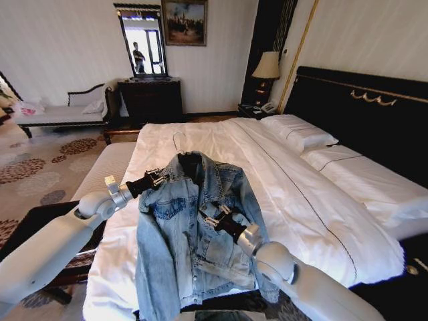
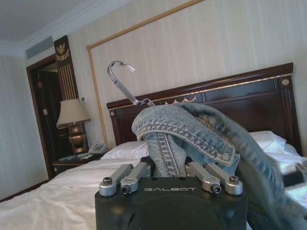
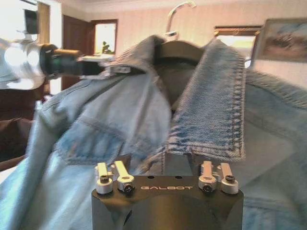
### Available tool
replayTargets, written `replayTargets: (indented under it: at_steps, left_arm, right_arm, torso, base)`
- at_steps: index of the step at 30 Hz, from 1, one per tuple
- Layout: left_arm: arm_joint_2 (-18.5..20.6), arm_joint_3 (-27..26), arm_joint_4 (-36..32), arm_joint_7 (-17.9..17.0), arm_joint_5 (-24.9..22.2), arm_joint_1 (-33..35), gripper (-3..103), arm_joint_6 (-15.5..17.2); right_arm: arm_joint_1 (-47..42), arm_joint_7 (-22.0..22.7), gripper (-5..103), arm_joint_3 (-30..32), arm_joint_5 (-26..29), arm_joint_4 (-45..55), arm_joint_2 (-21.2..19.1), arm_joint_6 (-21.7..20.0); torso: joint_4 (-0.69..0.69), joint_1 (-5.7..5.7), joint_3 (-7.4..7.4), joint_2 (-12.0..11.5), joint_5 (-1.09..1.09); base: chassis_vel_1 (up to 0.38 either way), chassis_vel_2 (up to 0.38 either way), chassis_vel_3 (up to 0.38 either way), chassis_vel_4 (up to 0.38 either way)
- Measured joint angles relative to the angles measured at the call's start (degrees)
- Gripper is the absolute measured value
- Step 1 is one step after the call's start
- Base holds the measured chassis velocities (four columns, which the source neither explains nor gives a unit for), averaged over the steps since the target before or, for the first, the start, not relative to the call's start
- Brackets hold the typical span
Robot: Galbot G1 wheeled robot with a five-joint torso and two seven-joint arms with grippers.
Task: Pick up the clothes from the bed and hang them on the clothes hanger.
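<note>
White left arm raised from lower left, reaching forward and inward; black left tool (image 1: 158,176) level, clamped on collar edge of light-blue washed denim jacket (image 1: 194,227). White right arm angled up from lower right, elbow bent; right tool (image 1: 208,212) pressed to jacket front, opening at front edge below collar.

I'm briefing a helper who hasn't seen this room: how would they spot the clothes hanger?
Start at the wide white bed. Over its near end, the left gripper holds up a denim jacket. The hanger sits inside its collar: a dark bar with a silver hook poking above, the only metal curve there.
</note>
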Motion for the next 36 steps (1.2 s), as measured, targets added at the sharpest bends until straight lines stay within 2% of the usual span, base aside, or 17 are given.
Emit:
replayTargets:
  at_steps: [2, 3, 6, 7, 9, 10, 15, 17, 24, 26, 29, 36]
  left_arm:
    - [0.1, -0.1, -0.2, 0.0, 0.0, 0.0, 24, 0.0]
    - [0.6, -0.4, -0.5, -0.2, -0.2, 0.0, 24, 0.0]
    - [0.7, -0.5, -0.6, -0.2, -0.4, 0.0, 24, 0.0]
    - [1.6, -0.8, -1.0, -0.3, -1.1, -0.4, 24, 0.0]
    - [2.3, -1.0, -1.2, -0.3, -1.9, -1.0, 24, 0.0]
    - [2.7, -1.1, -1.4, -0.3, -2.4, -1.5, 24, 0.0]
    - [3.5, -1.3, -1.9, -0.7, -3.4, -2.4, 24, 0.0]
    - [4.2, -1.7, -2.9, -1.0, -3.8, -2.1, 24, 0.0]
    - [5.0, -3.7, -4.6, -1.6, -3.8, -0.1, 24, 0.0]
    - [5.4, -4.2, -4.6, -1.7, -3.9, 0.2, 24, 0.0]
    - [5.5, -4.7, -4.4, -1.7, -3.9, 0.7, 24, 0.0]
    - [4.1, -4.6, -4.6, -2.0, -2.2, 2.5, 24, 0.0]
  right_arm:
    - [-0.1, 0.4, 66, 0.6, 0.2, 0.0, 0.0, 0.0]
    - [-0.5, 1.5, 77, 2.6, 0.7, 0.0, 0.1, -0.8]
    - [-0.8, 1.6, 77, 3.2, 0.8, -0.1, 0.1, -1.1]
    - [-3.0, 1.3, 88, 5.1, 0.2, -0.5, -0.5, -1.8]
    - [-5.2, 0.7, 98, 5.8, -1.4, -1.1, -1.0, -1.6]
    - [-6.0, 0.6, 99, 6.1, -2.1, -1.6, -0.9, -1.1]
    - [-4.6, 2.0, 100, 6.3, -0.7, -1.9, 0.3, -0.8]
    - [-0.8, 3.5, 100, 6.2, 0.7, -2.0, 0.9, -0.8]
    - [5.3, 4.3, 100, 8.9, 3.1, -0.2, -0.3, -1.0]
    - [4.4, 3.1, 100, 10.8, 3.9, 1.4, -1.6, -1.6]
    - [0.5, 1.6, 100, 12.9, 3.3, 3.5, -2.8, -1.4]
    - [-1.3, 3.1, 100, 15.5, 5.7, 6.5, -1.6, -2.2]
  torso:
    - [0.0, 0.0, 0.0, 0.0, 0.0]
    - [0.02, 0.0, 0.0, 0.0, 0.0]
    - [0.02, 0.0, 0.0, 0.0, 0.0]
    - [0.02, 0.01, 0.0, 0.0, 0.0]
    - [-0.01, 0.01, 0.01, 0.0, 0.0]
    - [-0.02, 0.0, 0.0, 0.0, 0.01]
    - [0.0, -0.01, 0.0, 0.0, 0.01]
    - [0.02, 0.0, 0.0, 0.0, 0.01]
    - [0.01, 0.01, 0.0, 0.0, 0.0]
    - [0.03, 0.01, 0.0, 0.0, 0.0]
    - [-0.02, 0.0, 0.0, 0.0, 0.0]
    - [0.01, 0.0, 0.0, 0.0, 0.01]
  base:
    - [0.0, 0.0, 0.0, 0.0]
    - [0.0, 0.0, 0.0, 0.0]
    - [0.0, 0.0, 0.0, 0.0]
    - [0.0, 0.0, 0.0, 0.0]
    - [0.0, 0.0, 0.0, 0.0]
    - [0.0, 0.0, 0.0, 0.0]
    - [0.0, 0.0, 0.0, 0.0]
    - [0.0, 0.0, 0.0, 0.0]
    - [0.0, 0.0, 0.0, 0.0]
    - [0.0, 0.0, 0.0, 0.0]
    - [0.0, 0.0, 0.0, 0.0]
    - [0.0, 0.0, 0.0, 0.0]
